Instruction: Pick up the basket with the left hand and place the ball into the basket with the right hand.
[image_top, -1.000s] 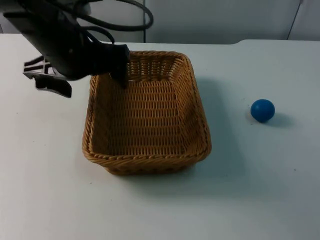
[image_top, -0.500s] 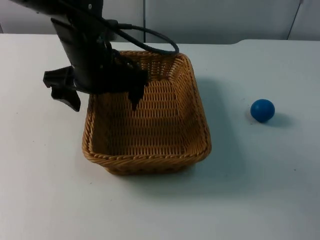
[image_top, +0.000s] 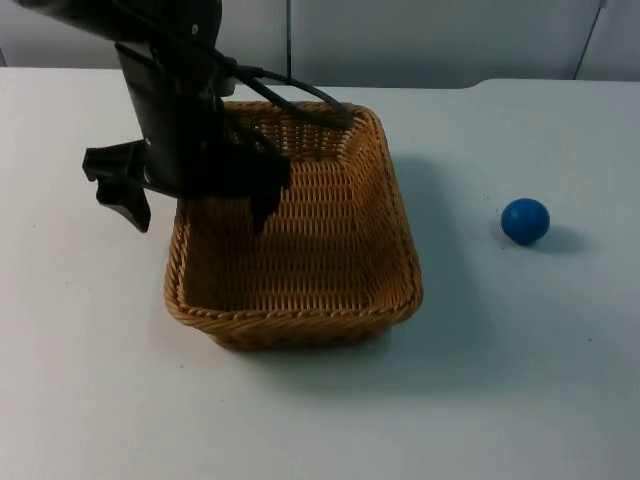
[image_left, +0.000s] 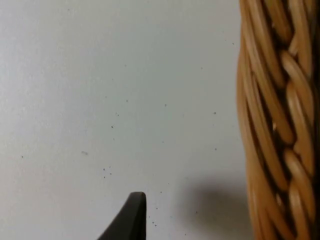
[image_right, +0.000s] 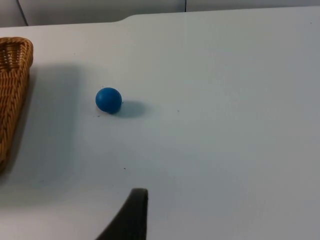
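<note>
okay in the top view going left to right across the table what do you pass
Left gripper, straddling the basket's left wall, one finger outside and one inside → wicker basket → bare white table → blue ball.

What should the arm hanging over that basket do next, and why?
Probably lower a little and close on the rim. The left claw sits open astride the basket's left wall, one finger outside, one inside, and the basket rests on the table. The ball lies off to the side, so the basket likely gets lifted first.
</note>
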